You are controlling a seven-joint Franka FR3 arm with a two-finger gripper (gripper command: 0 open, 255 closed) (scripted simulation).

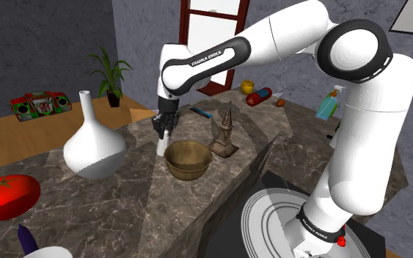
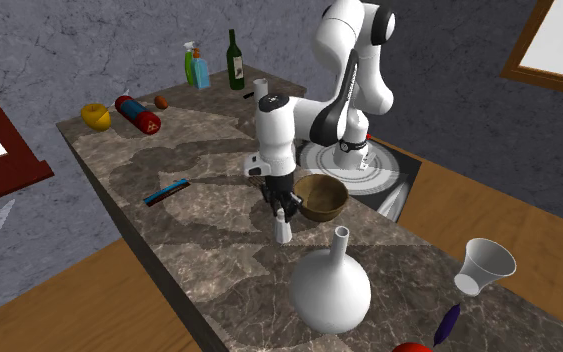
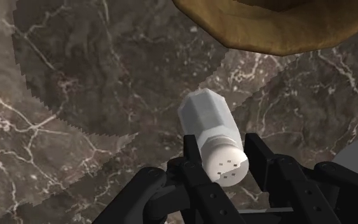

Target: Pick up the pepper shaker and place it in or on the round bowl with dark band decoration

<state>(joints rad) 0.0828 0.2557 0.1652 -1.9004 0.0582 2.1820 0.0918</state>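
Pepper shaker (image 3: 208, 121), white and faceted, is pinched by the black gripper (image 3: 227, 151); brown round bowl (image 1: 187, 168) just beside, white bulbous vase (image 1: 94, 150) near.

Wrist view: bowl (image 3: 279, 28) cut off by the edge, only part of rim and wall showing; pepper shaker (image 3: 209, 121) has its cap sides covered by the gripper (image 3: 224, 149) clasping it. Shoulder view: shaker's top hidden behind the gripper, red tomato (image 1: 5, 196) clipped by the edge. Whether the shaker's base touches the table (image 2: 199, 235) is too small to tell.
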